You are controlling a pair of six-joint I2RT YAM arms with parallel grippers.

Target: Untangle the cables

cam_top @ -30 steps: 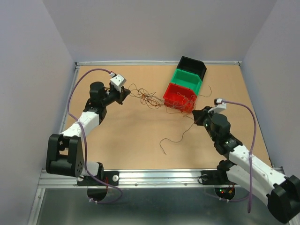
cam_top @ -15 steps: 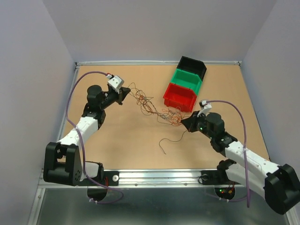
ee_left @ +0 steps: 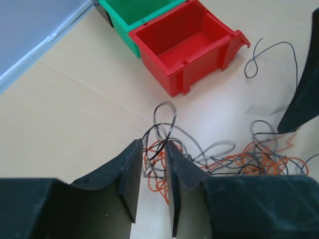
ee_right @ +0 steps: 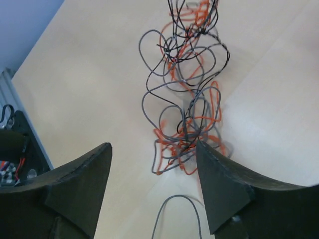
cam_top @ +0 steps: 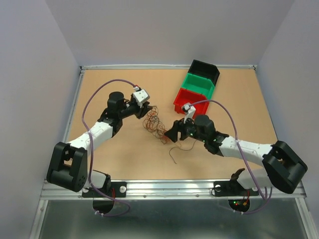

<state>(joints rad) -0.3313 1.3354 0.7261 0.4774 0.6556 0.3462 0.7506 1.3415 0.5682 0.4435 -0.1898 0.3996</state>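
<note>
Cables [cam_top: 155, 125] lie in one curly clump near the middle of the table [cam_top: 134, 159] in your overhead view, orange-brown strands mixed with dark ones. The left gripper [cam_top: 148, 107] is at the clump's far end and the right gripper [cam_top: 170, 135] at its near end. One loose strand [cam_top: 178, 148] trails apart toward the arm bases. Beyond the clump stand a red bin [cam_top: 192, 102], a green bin [cam_top: 198, 85] and a black bin [cam_top: 204, 71] in a touching row.

On your left wrist camera, the left gripper [ee_left: 153, 147] has its jaws only a narrow slot apart, with bare table showing through the gap. Dark and orange loops of the cables [ee_left: 239, 162] cross just at the fingertips; you cannot tell whether any strand is caught. The red bin [ee_left: 209, 64] is beyond them, with the green bin [ee_left: 134, 15] touching its back.

On your right wrist camera, the right gripper [ee_right: 153, 147] stands wide apart and has hold of nothing. The cables [ee_right: 187, 99] stretch away from it in a long snarl, the nearest orange loops lying between the two fingers [ee_right: 79, 184]. A single grey loop [ee_right: 174, 214] lies closer in.
</note>
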